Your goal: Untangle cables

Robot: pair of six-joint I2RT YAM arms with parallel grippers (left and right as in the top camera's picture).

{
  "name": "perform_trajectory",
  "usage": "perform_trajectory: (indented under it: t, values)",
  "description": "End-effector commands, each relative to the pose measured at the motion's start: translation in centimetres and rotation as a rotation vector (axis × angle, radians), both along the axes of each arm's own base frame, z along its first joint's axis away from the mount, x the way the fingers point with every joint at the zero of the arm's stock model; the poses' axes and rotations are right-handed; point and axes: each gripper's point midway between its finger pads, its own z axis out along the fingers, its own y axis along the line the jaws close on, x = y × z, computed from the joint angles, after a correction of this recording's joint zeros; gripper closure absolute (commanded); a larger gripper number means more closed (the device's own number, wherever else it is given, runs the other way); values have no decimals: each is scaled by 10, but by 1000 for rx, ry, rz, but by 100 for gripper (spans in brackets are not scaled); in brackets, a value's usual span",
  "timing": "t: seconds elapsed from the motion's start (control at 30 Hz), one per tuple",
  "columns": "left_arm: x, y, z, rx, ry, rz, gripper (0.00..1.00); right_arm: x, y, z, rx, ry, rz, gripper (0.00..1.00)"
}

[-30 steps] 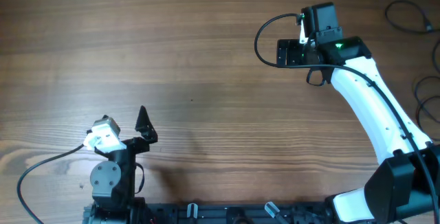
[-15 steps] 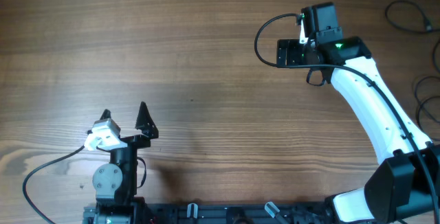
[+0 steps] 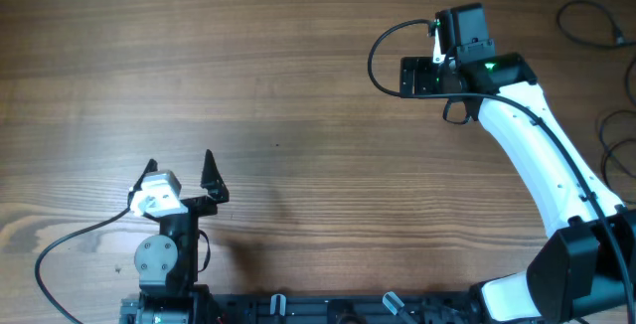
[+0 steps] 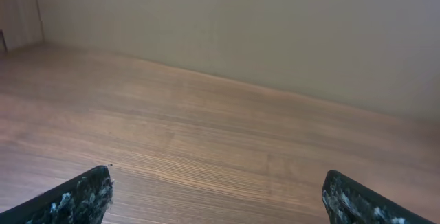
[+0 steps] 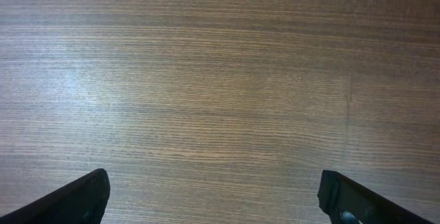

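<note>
The cables show only in the overhead view, as thin dark loops at the table's far right: one loop [image 3: 588, 21] at the top right corner, another [image 3: 608, 143] at the right edge. My left gripper [image 3: 180, 165] is open and empty at the front left, far from them; the left wrist view [image 4: 216, 193] shows only bare wood between its fingers. My right gripper [image 3: 405, 76] is at the back right of centre, pointing mostly down, well left of the cables. It is open and empty over bare wood in the right wrist view [image 5: 213, 193].
The wooden table [image 3: 298, 115] fills the view. A thicker black arm cable [image 3: 380, 51] arcs beside the right wrist, and another [image 3: 70, 240] runs from the left arm's base. A pale wall [image 4: 275, 31] stands behind the table.
My left wrist has turned and shifted slightly, so both of its fingers now show spread apart from above. The right arm has not moved.
</note>
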Motion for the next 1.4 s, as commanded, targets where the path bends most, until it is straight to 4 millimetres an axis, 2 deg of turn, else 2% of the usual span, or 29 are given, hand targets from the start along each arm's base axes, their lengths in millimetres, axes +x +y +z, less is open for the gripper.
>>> perform_trajectory:
  t: [0.0, 0.17, 0.9, 0.97, 1.13, 1.2, 1.23, 1.37]
  values:
    - [0, 1, -1, 123, 9, -7, 0, -2, 3, -9, 2, 22, 5, 0]
    - [0, 3, -1, 204, 18, -2, 0, -2, 3, -9, 2, 22, 5, 0]
    - [0, 2, 0, 203, 15, -2, 0, -2, 2, -8, -3, 19, 5, 0]
    - [0, 2, 0, 203, 15, -2, 0, 9, -5, -2, -37, -35, -22, 0]
    - [0, 2, 0, 203, 15, -2, 0, 10, -5, 2, -34, -48, -22, 0]
    - [0, 2, 0, 203, 15, -2, 0, 15, -7, 9, -66, -85, 11, 0]
    - [0, 2, 0, 203, 15, -2, 0, 21, -6, 20, -85, -132, 55, 0]
    - [0, 2, 0, 203, 15, -2, 0, 19, -13, 38, -69, -216, 34, 0]
